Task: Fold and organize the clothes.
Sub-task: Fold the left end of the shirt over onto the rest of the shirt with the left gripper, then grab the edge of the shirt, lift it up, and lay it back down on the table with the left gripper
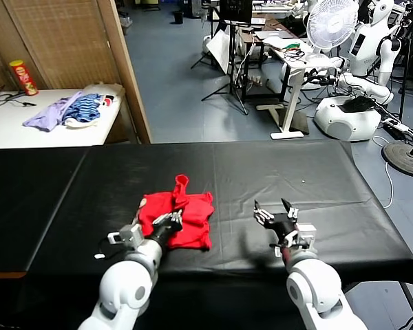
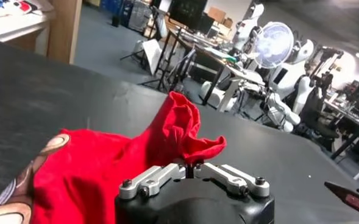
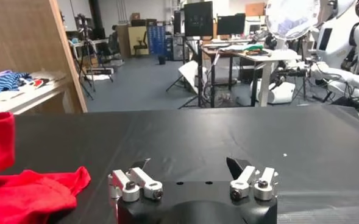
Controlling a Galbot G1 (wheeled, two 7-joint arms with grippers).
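Left gripper pinching near edge of crumpled red T-shirt, one fold bunched upward, on black table. Right gripper jaws spread wide, hovering beside shirt, apart. Lilac and blue-striped garments on far white table.

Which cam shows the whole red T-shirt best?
Head view: the whole bunched red T-shirt lies on the black table, with the shut left gripper on it. The left wrist view shows a close raised fold and a bit of the bear print; the right wrist view catches only an edge.
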